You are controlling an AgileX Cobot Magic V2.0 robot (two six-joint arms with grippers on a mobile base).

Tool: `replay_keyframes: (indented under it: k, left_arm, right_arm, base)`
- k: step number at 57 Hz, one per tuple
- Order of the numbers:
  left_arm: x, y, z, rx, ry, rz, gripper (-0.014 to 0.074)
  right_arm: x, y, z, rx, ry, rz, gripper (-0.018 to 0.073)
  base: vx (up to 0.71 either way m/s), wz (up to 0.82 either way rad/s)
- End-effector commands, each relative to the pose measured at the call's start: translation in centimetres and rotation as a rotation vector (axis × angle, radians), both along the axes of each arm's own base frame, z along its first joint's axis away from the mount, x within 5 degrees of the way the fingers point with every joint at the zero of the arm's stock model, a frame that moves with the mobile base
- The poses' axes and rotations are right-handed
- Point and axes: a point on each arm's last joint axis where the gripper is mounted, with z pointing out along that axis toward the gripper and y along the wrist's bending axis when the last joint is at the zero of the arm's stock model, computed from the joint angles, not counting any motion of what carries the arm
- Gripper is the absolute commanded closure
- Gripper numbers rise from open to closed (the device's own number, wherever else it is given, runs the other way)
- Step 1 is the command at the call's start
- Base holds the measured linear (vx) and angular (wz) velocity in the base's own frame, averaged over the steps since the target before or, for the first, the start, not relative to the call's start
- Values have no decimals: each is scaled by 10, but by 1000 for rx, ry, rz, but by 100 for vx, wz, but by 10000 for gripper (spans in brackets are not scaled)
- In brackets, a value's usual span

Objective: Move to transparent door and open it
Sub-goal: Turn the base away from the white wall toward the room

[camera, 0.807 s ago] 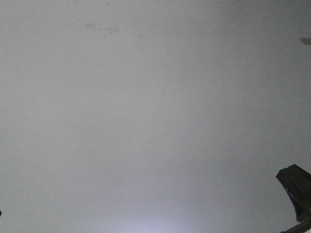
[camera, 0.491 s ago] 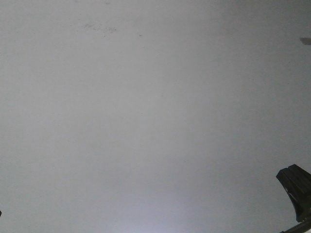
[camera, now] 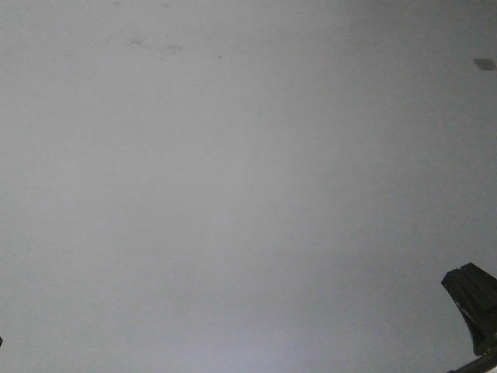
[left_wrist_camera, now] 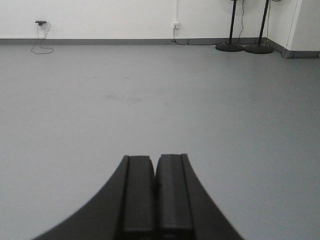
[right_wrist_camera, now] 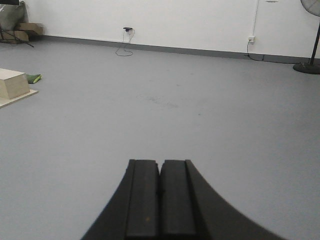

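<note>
The transparent door is out of view in every frame. My left gripper [left_wrist_camera: 154,158] is shut and empty, pointing across bare grey floor toward a white wall. My right gripper [right_wrist_camera: 160,162] is shut and empty, also pointing over the grey floor toward the white wall. In the front view only grey floor shows, with a black part of the right arm [camera: 472,299] at the bottom right corner.
Two black fan stands [left_wrist_camera: 229,46] stand at the wall's right end, one also in the right wrist view [right_wrist_camera: 307,67]. A wooden block on a board [right_wrist_camera: 12,84] lies at the left. A cable and plug [right_wrist_camera: 125,41] hang on the wall. Faint scuff marks [camera: 155,44] mark the floor.
The floor scuff marks and a small dark patch at the right have slid slightly leftward in the front view; the base is moving. The arms have not moved.
</note>
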Motion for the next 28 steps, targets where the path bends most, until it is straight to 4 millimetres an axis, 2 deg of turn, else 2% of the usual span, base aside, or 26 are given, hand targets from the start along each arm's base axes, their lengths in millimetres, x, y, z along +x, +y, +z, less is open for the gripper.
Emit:
replay_keyframes:
  k: [1, 28]
  left_arm:
    - [0, 0, 3, -11, -83, -5, 594]
    - [0, 0, 3, -11, -83, -5, 594]
  right_arm:
    - [0, -1, 7, 25, -92, -15, 564]
    - [0, -1, 7, 25, -92, -15, 564]
  base:
    - [5, -1]
    - [13, -4]
